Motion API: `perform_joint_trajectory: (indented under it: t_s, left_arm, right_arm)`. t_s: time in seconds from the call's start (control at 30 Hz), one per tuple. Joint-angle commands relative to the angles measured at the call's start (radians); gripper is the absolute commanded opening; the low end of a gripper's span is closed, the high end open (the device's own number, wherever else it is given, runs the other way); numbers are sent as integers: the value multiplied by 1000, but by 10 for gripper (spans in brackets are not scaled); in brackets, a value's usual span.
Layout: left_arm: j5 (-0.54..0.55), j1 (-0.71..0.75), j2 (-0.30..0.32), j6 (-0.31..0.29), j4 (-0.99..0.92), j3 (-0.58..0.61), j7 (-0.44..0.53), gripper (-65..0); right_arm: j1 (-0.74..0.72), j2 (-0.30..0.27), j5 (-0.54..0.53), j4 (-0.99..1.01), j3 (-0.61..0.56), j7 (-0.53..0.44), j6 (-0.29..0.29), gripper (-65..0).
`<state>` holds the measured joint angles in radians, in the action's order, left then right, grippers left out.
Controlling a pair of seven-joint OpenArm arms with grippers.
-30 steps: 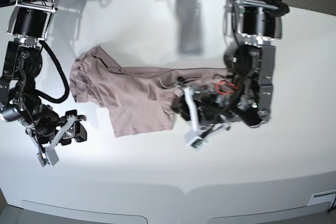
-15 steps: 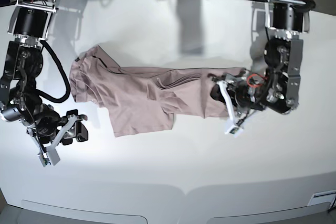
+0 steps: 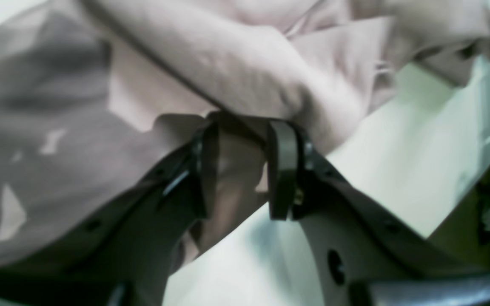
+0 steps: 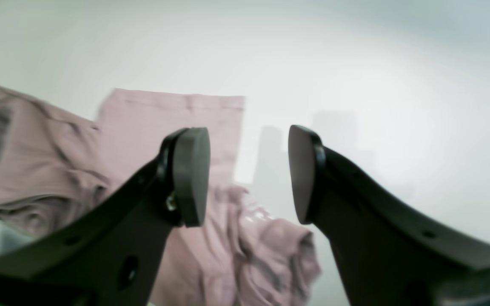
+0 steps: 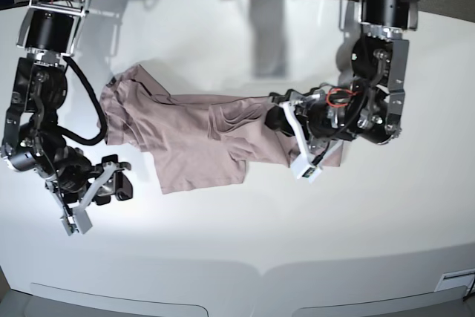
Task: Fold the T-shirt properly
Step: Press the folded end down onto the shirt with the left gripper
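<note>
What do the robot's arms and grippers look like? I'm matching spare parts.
Both arms are black and silver cylindrical segments with looping black cables. The left gripper has black fingers, dark pads and a red wire; the right gripper has matching black fingers.

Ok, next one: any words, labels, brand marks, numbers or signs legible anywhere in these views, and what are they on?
None can be read in any view.
T-shirt: plain fabric, no print; no label legible.
Left claw, shut on the T-shirt: no markings visible, view blurred.
Right claw, open and holding nothing: pads bare.
Table: plain white, no markings.
</note>
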<state>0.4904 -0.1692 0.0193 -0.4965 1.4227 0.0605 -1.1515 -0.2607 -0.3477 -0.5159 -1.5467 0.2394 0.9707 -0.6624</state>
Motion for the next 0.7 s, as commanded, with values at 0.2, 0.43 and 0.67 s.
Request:
perform_joint_trajectory:
  t_s: [0.2,0.43,0.67]
  left_arm:
    - [-50,-19,-79,-4,20,0,105,-466]
    - [-256,-19,-88,-4,9,0,336,-466]
    - [-14,-19,-94,-1,9,0,352,-465]
  right_arm:
    - [-24,6,-11,-17,4,-21,-3,-346]
    - [-24,7,-12,-17,4,-8,-3,-346]
    - [-24,6,-12,-17,4,-4,-3,-346]
